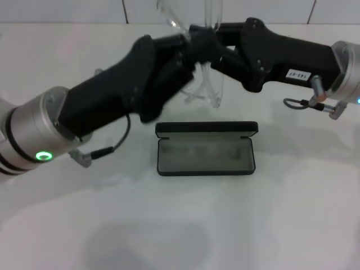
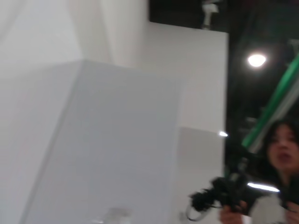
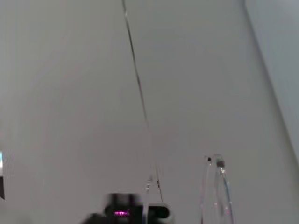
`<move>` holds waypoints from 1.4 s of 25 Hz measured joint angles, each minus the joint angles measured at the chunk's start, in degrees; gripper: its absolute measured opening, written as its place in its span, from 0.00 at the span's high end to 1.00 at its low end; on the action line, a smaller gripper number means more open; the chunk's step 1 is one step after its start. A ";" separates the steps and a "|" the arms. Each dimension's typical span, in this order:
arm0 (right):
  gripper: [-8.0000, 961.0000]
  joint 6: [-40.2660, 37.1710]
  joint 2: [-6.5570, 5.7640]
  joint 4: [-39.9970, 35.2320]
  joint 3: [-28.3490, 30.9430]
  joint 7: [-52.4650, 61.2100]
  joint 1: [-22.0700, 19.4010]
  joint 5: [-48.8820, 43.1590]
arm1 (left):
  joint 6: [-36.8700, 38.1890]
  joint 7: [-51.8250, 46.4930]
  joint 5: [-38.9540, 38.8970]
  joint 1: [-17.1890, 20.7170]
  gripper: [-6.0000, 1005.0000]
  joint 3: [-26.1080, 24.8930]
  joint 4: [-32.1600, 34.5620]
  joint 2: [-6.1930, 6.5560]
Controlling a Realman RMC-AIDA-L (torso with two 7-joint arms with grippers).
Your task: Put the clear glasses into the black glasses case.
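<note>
While both tools, left (image 1: 183,48) and right (image 1: 211,42), are meeting at the raised glasses (image 1: 208,84), grip unreadable, the slick frame is risking slipping beside the open case (image 1: 205,149).

Bright, even overhead light throws soft shadows on the white table (image 1: 180,225); both wrist views are blurred.

Black glasses case (image 1: 206,148) (grey lining), colourless clear glasses (image 1: 209,84) — white table (image 1: 180,225)
</note>
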 joint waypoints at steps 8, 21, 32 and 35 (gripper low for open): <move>0.78 0.59 -0.05 -0.06 -0.67 0.00 0.67 -0.81 | -3.17 -0.03 -2.54 0.37 0.94 -0.27 -2.45 0.25; 0.78 1.51 0.00 0.21 -1.07 -0.04 0.59 -0.47 | -4.23 0.06 -2.12 0.51 0.94 -0.23 -3.42 0.30; 0.77 2.69 -0.06 0.25 -0.96 -0.69 -0.16 -0.14 | -3.44 0.29 -1.73 0.82 0.94 0.30 -3.88 0.30; 0.77 2.84 -0.06 0.42 -0.96 -0.87 -0.19 -0.08 | -3.39 0.30 -1.20 0.84 0.94 0.36 -3.88 0.30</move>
